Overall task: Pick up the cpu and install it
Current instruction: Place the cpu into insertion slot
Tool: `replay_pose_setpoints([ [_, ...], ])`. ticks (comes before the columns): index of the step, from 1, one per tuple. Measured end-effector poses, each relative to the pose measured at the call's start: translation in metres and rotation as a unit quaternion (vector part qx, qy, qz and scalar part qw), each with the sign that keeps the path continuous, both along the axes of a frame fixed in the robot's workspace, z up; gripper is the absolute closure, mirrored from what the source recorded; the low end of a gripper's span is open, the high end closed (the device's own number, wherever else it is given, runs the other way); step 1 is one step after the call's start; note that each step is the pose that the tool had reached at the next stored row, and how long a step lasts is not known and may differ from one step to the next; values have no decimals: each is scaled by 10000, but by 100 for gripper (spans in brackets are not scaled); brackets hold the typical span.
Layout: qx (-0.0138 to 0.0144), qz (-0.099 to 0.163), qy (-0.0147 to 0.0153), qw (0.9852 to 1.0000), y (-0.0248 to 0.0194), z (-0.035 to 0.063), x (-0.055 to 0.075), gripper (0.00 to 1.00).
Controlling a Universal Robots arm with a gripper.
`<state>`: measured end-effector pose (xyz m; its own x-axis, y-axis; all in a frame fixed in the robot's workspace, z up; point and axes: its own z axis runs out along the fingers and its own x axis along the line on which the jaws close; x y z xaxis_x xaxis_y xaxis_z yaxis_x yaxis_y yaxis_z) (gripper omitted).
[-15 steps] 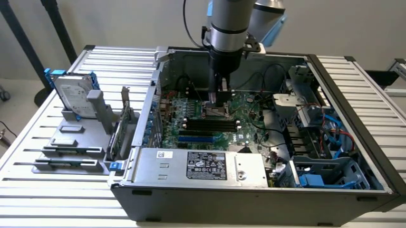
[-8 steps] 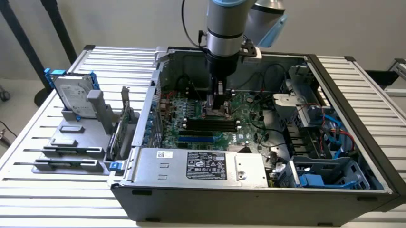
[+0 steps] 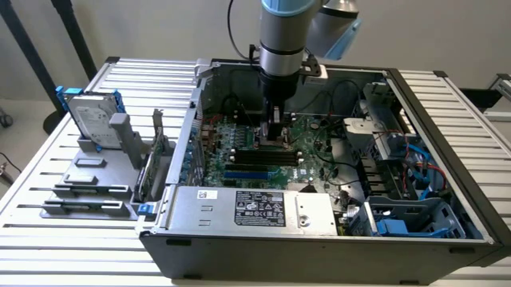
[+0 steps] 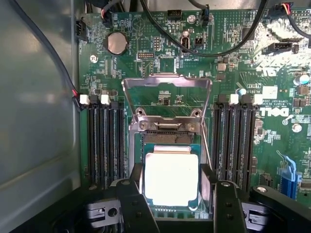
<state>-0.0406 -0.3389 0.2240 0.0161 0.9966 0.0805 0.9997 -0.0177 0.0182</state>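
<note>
The cpu (image 4: 171, 177), a flat square chip with a bright silver top, sits between my two black fingers (image 4: 133, 201), which press against its opposite sides. It is at the socket (image 4: 167, 137) on the green motherboard (image 4: 160, 53); whether it rests in the socket or hovers just above, I cannot tell. The socket's metal load plate (image 4: 167, 80) stands raised behind it. My gripper (image 4: 172, 189) is shut on the chip. In the exterior view the gripper (image 3: 276, 136) reaches straight down into the open computer case (image 3: 319, 239), low over the board's middle.
Black memory slots (image 4: 104, 141) flank the socket on both sides. Black cables (image 4: 204, 48) loop across the board beyond it. A power supply (image 3: 255, 209) lies along the case's front. A silver hard drive with blue bracket (image 3: 92, 116) stands on a grey rack at the exterior view's left.
</note>
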Motion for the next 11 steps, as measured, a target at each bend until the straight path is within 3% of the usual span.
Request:
replay_pose_setpoints([
  [11, -2, -7, -44, 10000, 19, -95, -26, 45],
])
